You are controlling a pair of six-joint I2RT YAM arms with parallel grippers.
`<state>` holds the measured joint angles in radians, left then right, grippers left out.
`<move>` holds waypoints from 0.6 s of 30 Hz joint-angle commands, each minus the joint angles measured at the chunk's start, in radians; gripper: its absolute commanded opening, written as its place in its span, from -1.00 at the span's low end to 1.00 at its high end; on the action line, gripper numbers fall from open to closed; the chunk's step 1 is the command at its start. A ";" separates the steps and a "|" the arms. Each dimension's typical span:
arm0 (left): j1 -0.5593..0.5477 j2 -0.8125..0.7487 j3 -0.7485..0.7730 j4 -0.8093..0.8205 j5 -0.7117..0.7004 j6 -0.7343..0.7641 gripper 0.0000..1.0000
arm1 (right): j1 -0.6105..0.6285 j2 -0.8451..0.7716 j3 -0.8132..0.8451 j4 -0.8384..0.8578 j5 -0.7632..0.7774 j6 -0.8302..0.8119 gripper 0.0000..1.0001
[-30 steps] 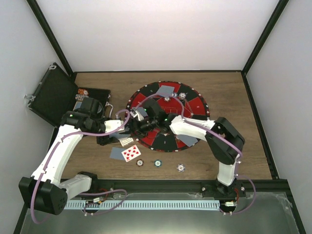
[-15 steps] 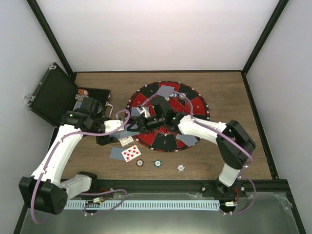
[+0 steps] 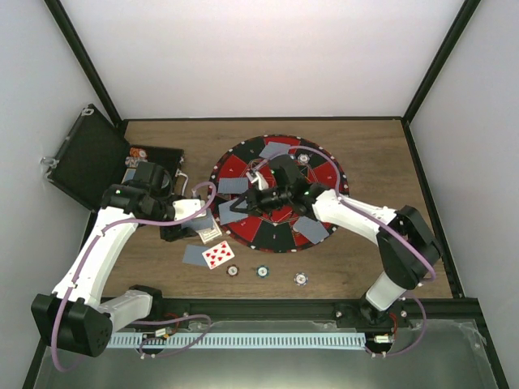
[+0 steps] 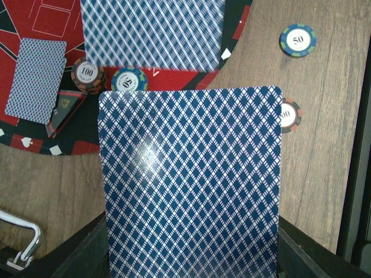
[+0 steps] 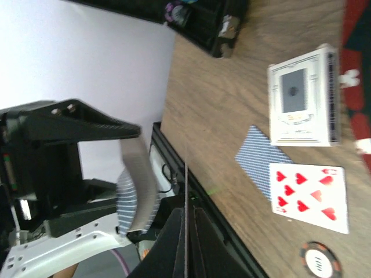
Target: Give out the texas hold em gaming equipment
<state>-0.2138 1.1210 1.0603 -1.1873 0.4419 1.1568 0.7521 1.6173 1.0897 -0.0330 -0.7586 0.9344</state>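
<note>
My left gripper (image 3: pixel 204 220) is shut on a stack of blue-backed playing cards (image 4: pixel 191 179), which fills the left wrist view between its fingers (image 4: pixel 87 255). Just right of it, over the mat's left edge, my right gripper (image 3: pixel 243 207) is shut on a single card (image 3: pixel 231 211). That card shows edge-on as a thin line (image 5: pixel 186 185) between the jaws in the right wrist view. A face-up eight of hearts (image 3: pixel 218 254) and a face-down card (image 3: pixel 195 255) lie on the wood. Three chips (image 3: pixel 262 271) sit near the front edge.
The round red-and-black mat (image 3: pixel 324 174) carries several face-down cards (image 3: pixel 278 149) and a chip (image 3: pixel 304 158). A white card box (image 5: pixel 301 104) lies near the eight of hearts. The open black case (image 3: pixel 89 154) stands at the far left, with chips beside it.
My right gripper has shut on one card at the left gripper's stack and drawn it away to the right over the mat. The left arm has held still.
</note>
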 commanded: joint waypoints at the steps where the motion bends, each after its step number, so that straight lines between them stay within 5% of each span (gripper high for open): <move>1: 0.004 -0.010 0.015 0.001 0.020 0.018 -0.92 | -0.082 -0.048 -0.002 -0.123 0.022 -0.109 -0.99; 4: 0.004 -0.010 0.018 -0.001 0.018 0.016 -0.92 | -0.148 -0.026 0.058 -0.280 0.097 -0.252 -0.99; 10: 0.004 -0.010 0.008 -0.004 0.012 0.007 -0.92 | -0.161 0.126 0.334 -0.607 0.544 -0.575 -0.99; 18: 0.005 -0.020 0.027 -0.033 -0.009 -0.008 -0.92 | -0.079 0.162 0.214 -0.188 1.125 -1.093 -0.99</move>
<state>-0.2138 1.1206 1.0603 -1.1988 0.4297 1.1545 0.6189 1.7515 1.3788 -0.4370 0.0257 0.1944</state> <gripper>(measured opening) 0.613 0.012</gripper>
